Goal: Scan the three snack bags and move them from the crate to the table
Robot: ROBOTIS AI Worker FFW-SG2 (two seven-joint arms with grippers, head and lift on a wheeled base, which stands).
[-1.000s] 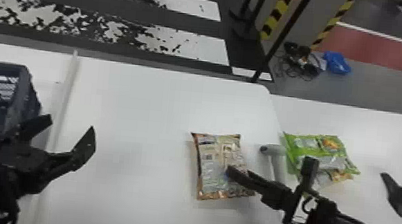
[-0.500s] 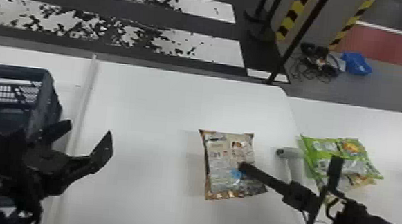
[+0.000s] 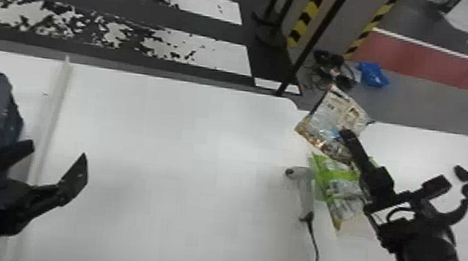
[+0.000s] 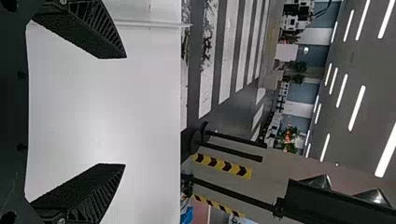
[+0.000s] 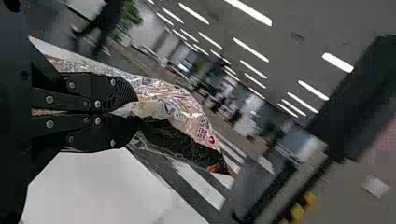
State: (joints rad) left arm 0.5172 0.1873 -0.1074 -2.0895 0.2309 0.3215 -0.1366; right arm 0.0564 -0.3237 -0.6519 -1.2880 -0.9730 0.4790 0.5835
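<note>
Holding the brown-and-white snack bag (image 3: pixel 327 112) pinched up off the table (image 3: pixel 202 157) in the right gripper (image 3: pixel 348 136), near the green snack bag (image 3: pixel 325 173) lying just beside the scanner (image 3: pixel 301 182), and holding the left gripper (image 3: pixel 56 152) spread wide near the crate (image 3: pixel 7 114).

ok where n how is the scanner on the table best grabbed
Probably by its handle, from above, closing across it: the scanner lies down with that long, slim part exposed. The green bag crowds its right side, so room there looks tight.

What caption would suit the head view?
Black end effector holds shiny cream-brown snack bag, green bag nearby, white table below.
</note>
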